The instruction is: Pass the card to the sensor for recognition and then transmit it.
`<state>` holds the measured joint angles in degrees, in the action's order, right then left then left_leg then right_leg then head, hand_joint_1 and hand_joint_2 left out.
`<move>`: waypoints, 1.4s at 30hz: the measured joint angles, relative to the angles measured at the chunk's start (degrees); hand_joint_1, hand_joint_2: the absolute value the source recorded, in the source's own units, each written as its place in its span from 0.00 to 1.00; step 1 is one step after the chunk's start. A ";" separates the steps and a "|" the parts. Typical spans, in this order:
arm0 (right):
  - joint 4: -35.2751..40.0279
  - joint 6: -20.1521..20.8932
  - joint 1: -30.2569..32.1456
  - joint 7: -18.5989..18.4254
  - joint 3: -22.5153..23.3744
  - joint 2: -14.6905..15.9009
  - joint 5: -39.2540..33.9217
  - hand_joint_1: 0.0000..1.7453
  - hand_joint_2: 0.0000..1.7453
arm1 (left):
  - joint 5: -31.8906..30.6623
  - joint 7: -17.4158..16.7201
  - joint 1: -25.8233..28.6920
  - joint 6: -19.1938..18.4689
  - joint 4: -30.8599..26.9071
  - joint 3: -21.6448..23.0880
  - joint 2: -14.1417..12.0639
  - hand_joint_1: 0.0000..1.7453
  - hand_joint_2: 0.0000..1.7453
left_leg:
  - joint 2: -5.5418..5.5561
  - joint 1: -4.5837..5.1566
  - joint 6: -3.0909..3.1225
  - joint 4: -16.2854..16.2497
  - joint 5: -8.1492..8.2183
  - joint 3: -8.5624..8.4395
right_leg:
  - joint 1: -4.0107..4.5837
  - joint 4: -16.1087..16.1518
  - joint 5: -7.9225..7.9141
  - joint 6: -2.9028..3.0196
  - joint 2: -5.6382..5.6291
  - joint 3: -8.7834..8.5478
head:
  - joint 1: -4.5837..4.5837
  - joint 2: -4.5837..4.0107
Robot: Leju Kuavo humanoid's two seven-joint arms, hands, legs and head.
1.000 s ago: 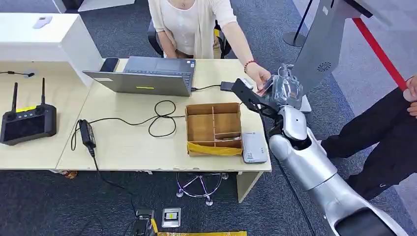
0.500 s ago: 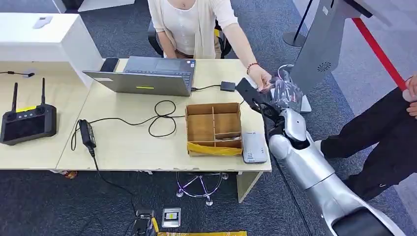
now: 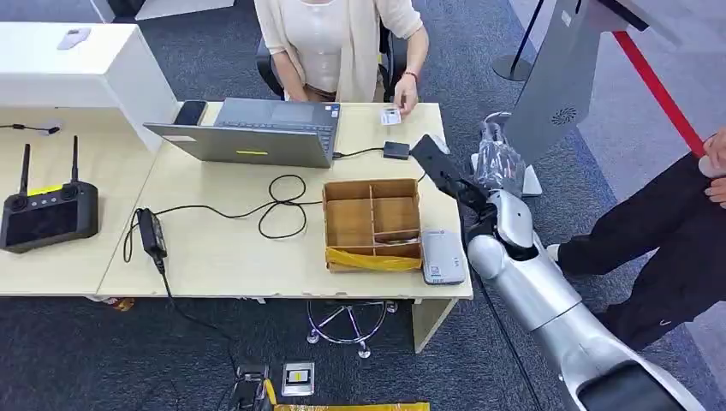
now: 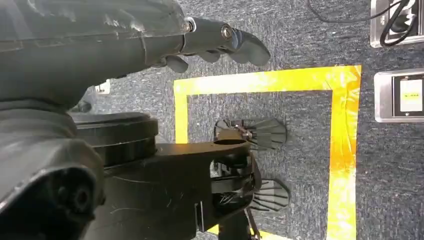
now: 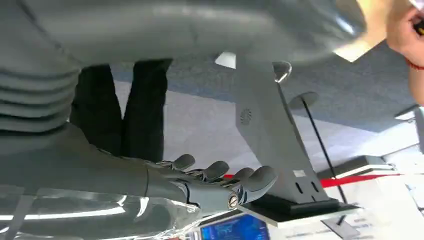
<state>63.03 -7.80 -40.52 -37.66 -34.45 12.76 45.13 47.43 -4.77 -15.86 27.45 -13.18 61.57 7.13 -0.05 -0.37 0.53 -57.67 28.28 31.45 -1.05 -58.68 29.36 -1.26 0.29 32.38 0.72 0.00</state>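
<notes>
White card [image 3: 390,116] now with person [image 3: 336,43]

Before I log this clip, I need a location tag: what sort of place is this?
Likely an office reception or check-in desk: a laptop on a desk with a seated person, and a kiosk stand beside it.

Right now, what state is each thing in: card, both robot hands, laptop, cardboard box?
Small white card: held by the seated person's hand over the beige desk.
Right robot hand: extended at the desk's edge, fingers apart, holding nothing.
Left robot hand: hanging over the carpet, fingers extended, holding nothing.
Grey laptop: lid open.
Brown cardboard divider box: open-topped, a small white item in its front right compartment.
</notes>
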 joint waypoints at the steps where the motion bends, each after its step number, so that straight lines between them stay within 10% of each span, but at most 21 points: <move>1: 0.22 0.00 0.17 0.31 -0.04 0.31 0.29 0.00 0.00 | 0.11 0.37 0.05 -0.02 0.02 0.00 -0.04 0.00 0.00 | 0.00 0.00 0.00 -0.01 0.00 0.00 | 0.00 0.00 0.00 0.00 0.02 0.00 | -0.04 0.00; 25: 19.89 -0.35 11.06 1.38 2.10 13.71 0.37 0.00 0.00 | 2.12 5.05 2.57 -1.77 0.52 -1.36 -3.15 0.00 0.00 | -0.05 0.00 0.00 0.00 0.01 0.01 | 0.00 0.01 0.00 0.00 -0.01 0.00 | -0.02 0.00; 42: 27.04 -6.49 10.68 0.07 -3.63 13.53 0.48 0.00 0.00 | 4.35 6.73 3.18 -1.40 0.76 -4.53 -4.66 0.00 0.00 | -0.01 -0.01 0.00 0.02 0.01 0.07 | 0.01 0.00 0.01 0.00 0.02 0.01 | -0.02 0.00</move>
<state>90.07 -14.30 -29.84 -37.59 -38.08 26.29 45.62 51.78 1.97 -12.69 26.05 -12.41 57.05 2.47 -0.07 -0.38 0.53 -57.65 28.29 31.53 -1.04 -58.68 29.37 -1.26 0.31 32.38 0.70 0.00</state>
